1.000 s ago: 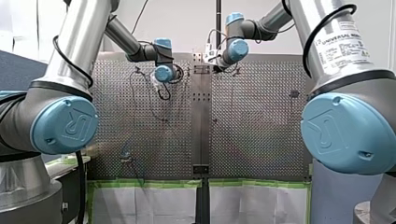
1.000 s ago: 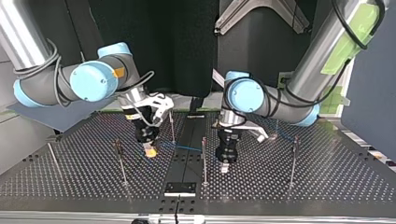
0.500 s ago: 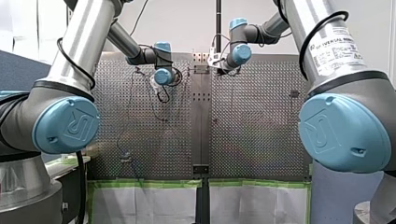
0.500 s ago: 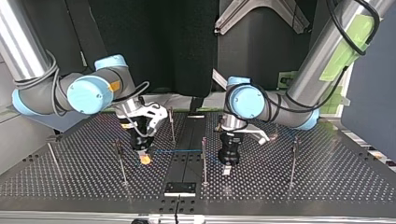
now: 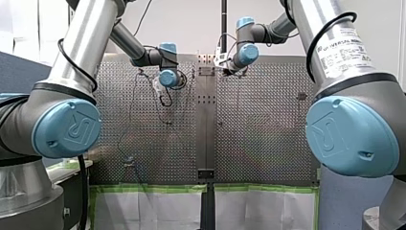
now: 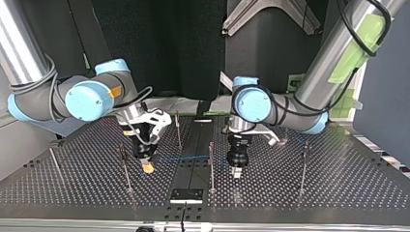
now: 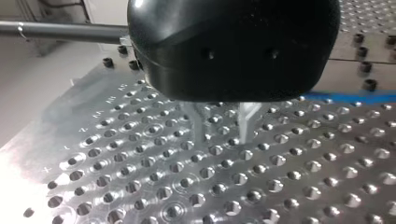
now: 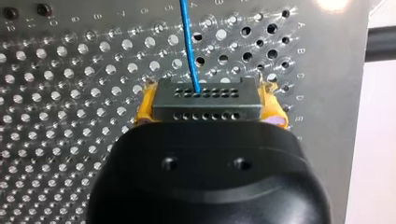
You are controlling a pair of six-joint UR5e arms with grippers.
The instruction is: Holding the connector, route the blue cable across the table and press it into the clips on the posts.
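Note:
In the right wrist view my right gripper (image 8: 210, 105) is shut on a dark grey connector (image 8: 208, 100), with a yellow pad on each side of it. The blue cable (image 8: 189, 46) leaves the connector and runs ahead over the perforated plate. In the top view this gripper (image 6: 147, 167) hangs left of centre, and the cable (image 6: 186, 157) stretches from it to the middle post (image 6: 211, 162). My left gripper (image 6: 236, 172) hovers just right of that post. Its metal fingers (image 7: 247, 122) stand apart with nothing between them, low over the plate, and the cable (image 7: 355, 97) passes beside them.
Thin upright posts stand on the table: one (image 6: 124, 166) beside my right gripper, one (image 6: 178, 128) behind it, one (image 6: 303, 164) at the top view's right and one (image 6: 55, 164) at its far left. A black plate (image 6: 186, 195) sits at that view's near edge.
My right gripper has carried the connector toward the top view's left and nearer that camera, drawing the cable straighter. My left gripper has shifted only slightly beside the middle post.

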